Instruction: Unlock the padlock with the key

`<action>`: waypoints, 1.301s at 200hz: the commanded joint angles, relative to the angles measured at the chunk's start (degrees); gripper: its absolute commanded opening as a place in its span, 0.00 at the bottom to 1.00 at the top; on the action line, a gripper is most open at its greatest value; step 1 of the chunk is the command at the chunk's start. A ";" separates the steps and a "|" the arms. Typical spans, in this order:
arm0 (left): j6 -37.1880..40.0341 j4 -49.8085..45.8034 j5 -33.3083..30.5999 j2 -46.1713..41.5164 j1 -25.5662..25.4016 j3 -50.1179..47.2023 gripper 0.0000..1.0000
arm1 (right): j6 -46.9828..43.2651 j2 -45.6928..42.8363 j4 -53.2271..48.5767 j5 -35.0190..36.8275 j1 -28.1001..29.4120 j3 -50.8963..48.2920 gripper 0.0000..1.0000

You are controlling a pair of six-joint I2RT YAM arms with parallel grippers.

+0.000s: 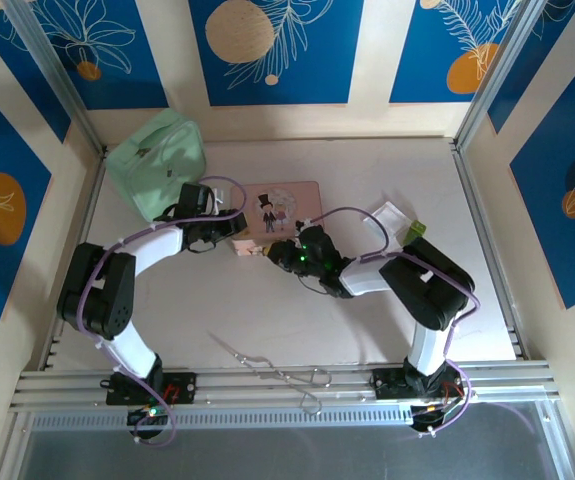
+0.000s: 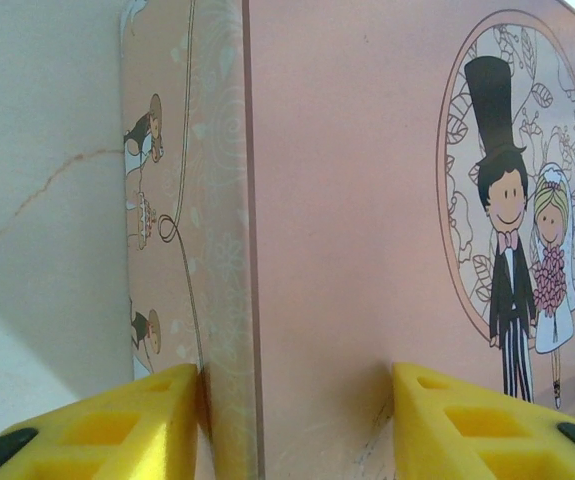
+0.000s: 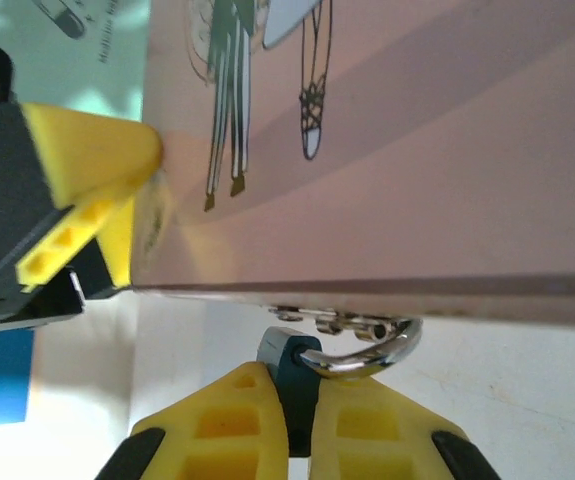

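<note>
High fixed view from above the near edge, looking down over the whole table (image 1: 267,310), everything small. Left wrist view pressed up against a corner of the pink tin (image 2: 367,200), facing along lid and side wall. Right wrist view equally close, low beside the tin's edge, padlock (image 3: 297,365) right before the lens. Tin common to all three.

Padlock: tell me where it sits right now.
In the right wrist view the padlock is pinched in the right pincer, its shackle at the clasp on the edge of the pink tin.
</note>
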 commanded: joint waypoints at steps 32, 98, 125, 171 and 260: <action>1.13 -4.68 0.28 -1.39 -0.57 -0.90 0.47 | 15.76 6.37 -44.11 4.15 -1.75 -1.37 0.00; 0.88 -4.32 0.25 -1.26 -0.57 -0.99 0.46 | 13.22 0.57 -62.70 5.61 0.54 4.34 0.00; 1.54 -4.91 -0.32 -0.93 -0.52 -0.64 0.45 | 9.43 -1.52 -67.30 5.26 -0.74 5.36 0.00; 1.99 -4.67 -0.67 -1.06 -0.56 -1.25 0.45 | 2.63 -0.71 -62.78 5.73 -1.27 8.10 0.00; 2.04 -4.20 -0.44 -1.40 -0.44 -1.84 0.44 | -5.48 -10.42 -12.88 1.59 -0.33 -13.80 0.00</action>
